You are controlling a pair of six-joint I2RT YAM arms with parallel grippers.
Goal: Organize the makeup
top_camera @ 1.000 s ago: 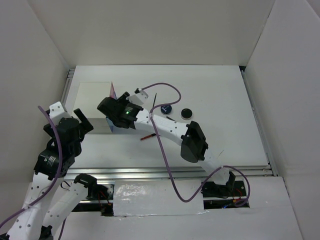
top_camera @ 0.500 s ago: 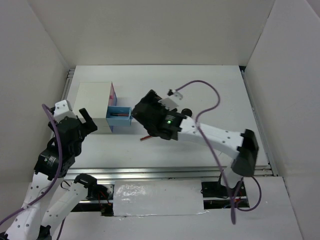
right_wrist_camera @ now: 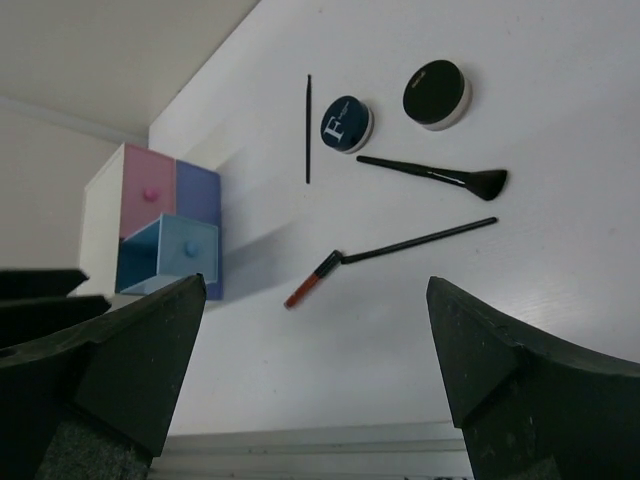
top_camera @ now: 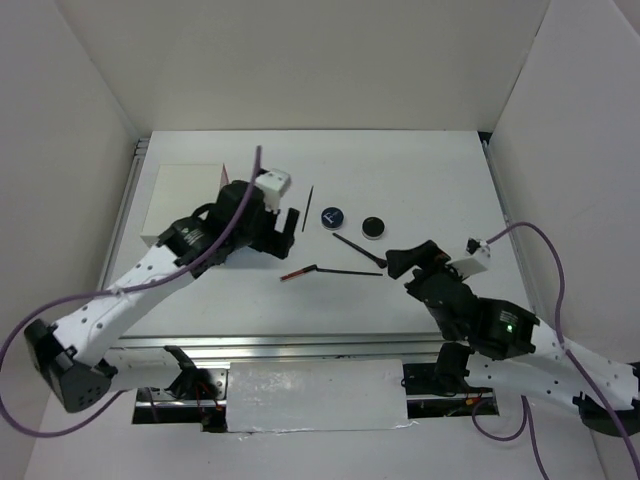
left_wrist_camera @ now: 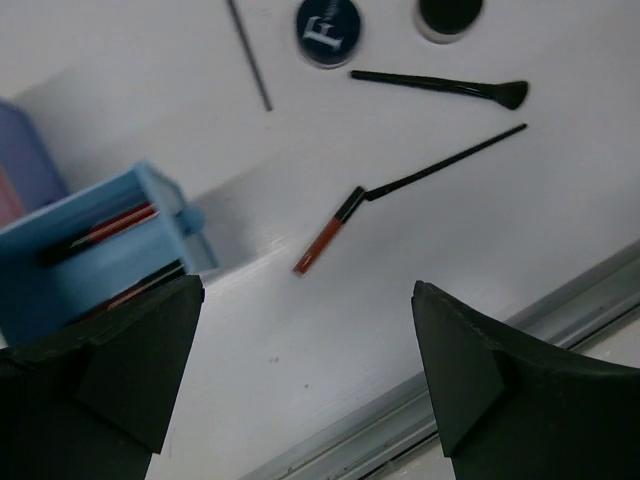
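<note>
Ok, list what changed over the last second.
The right arm pulled back from the drawer box to the near right, right fingers open and empty. The left arm swung out to the open blue drawer, left fingers open too. The blue-topped compact, black compact, thin black stick and red-and-black pencil lie where they were.

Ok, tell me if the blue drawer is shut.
No, the blue drawer is pulled out, with red-and-black pencils lying inside.
</note>
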